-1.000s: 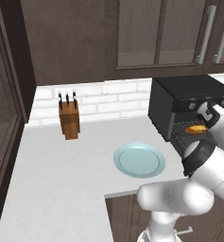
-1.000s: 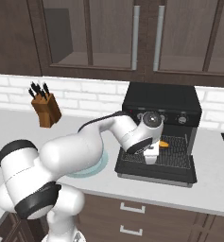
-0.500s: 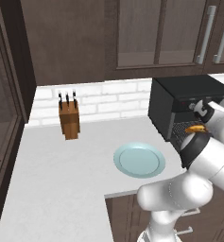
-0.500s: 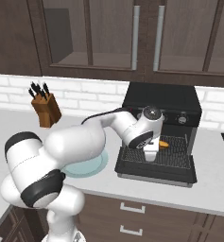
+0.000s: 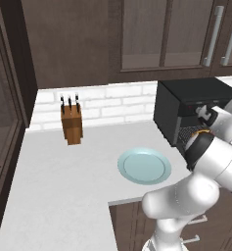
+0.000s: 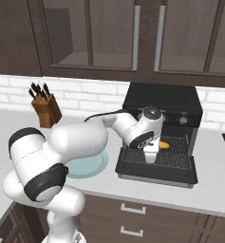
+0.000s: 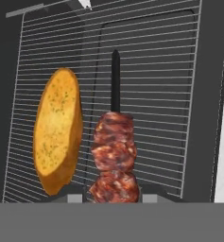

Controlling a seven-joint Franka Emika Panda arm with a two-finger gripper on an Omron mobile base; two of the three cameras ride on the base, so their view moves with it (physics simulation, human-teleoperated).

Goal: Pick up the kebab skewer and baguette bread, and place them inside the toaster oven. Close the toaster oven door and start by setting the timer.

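The gripper [image 6: 152, 154] is clamped on the skewer [image 7: 113, 156], inside the open oven [image 6: 161, 102]. In the hand view the skewer's long axis runs straight ahead from between the fingertips, its bare dark tip pointing away over the rack [image 7: 156, 71]. The baguette [image 7: 57, 130] lies on that rack just beside the skewer, its long axis almost parallel. Releasing probably calls for lowering the skewer onto the bare wires ahead, alongside the baguette.

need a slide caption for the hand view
Kebab skewer held over the toaster oven's wire rack, baguette bread lying alongside.
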